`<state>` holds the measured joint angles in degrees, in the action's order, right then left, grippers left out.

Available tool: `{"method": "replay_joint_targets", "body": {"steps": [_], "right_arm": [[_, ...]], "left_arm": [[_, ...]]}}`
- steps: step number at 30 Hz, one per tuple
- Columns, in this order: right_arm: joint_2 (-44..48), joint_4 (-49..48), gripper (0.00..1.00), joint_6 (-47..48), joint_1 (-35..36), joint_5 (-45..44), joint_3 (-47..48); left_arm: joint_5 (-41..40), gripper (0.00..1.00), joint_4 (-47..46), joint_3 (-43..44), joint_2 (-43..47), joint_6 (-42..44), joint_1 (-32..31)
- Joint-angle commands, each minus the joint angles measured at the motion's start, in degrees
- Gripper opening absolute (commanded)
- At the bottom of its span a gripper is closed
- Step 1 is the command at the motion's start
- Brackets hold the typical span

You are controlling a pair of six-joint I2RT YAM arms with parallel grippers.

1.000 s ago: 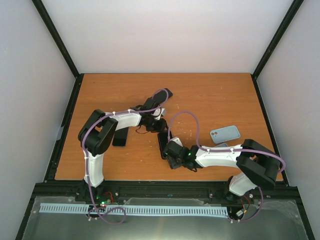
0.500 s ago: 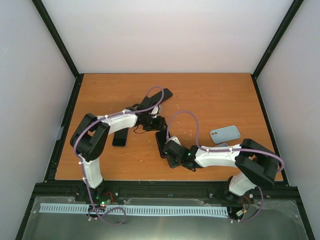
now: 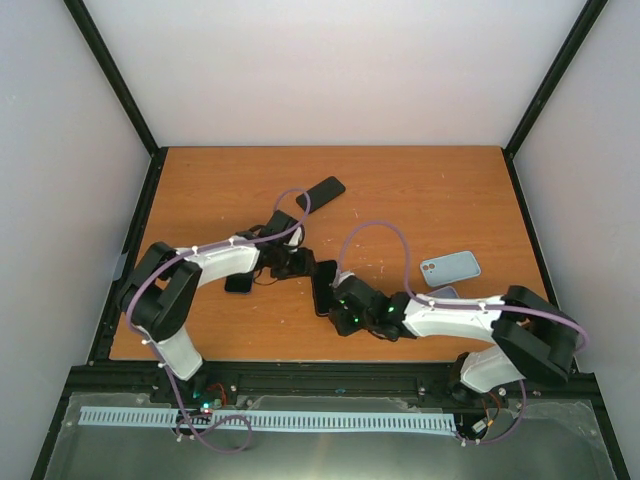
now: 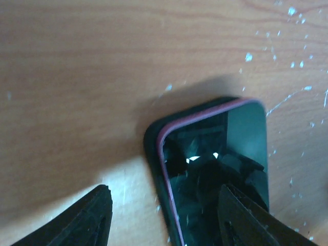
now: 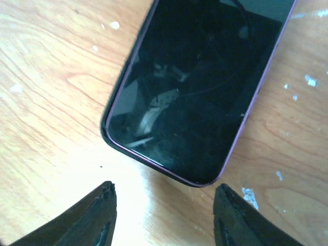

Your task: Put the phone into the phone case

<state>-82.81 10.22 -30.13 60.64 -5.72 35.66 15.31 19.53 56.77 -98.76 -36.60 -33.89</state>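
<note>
A dark phone (image 3: 325, 284) with a purple rim lies screen up at the table's middle, and a black case edge shows around its rim. In the left wrist view the phone (image 4: 215, 169) has a black border outside the purple rim. My left gripper (image 3: 303, 266) is open at the phone's far left end (image 4: 169, 225), with one finger over the screen and one over bare wood. My right gripper (image 3: 336, 304) is open just short of the phone's near end (image 5: 164, 215). The phone (image 5: 200, 87) fills the top of that view and is not held.
A light blue phone case (image 3: 450, 267) lies at the right. A black flat item (image 3: 320, 192) lies toward the back middle. Another black flat item (image 3: 238, 281) lies under the left arm. The table's black frame edges run left and right.
My left arm has swung down toward the near side, uncovering the black item at the back, and its gripper now sits at the phone's far end. My right gripper has shifted slightly left.
</note>
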Motion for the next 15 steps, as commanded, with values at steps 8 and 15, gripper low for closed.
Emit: {"method": "replay_joint_targets", "body": {"steps": [8,15], "right_arm": [[7.72,-12.62,0.64,-6.52,-13.56,16.23,-5.30],[0.01,-24.01,0.71,-12.49,-18.26,21.80,-6.47]], "left_arm": [[7.18,0.56,-9.25,-7.02,5.07,-3.59,-0.21],[6.43,0.47,-9.32,-8.17,4.78,-4.71,0.16]]}}
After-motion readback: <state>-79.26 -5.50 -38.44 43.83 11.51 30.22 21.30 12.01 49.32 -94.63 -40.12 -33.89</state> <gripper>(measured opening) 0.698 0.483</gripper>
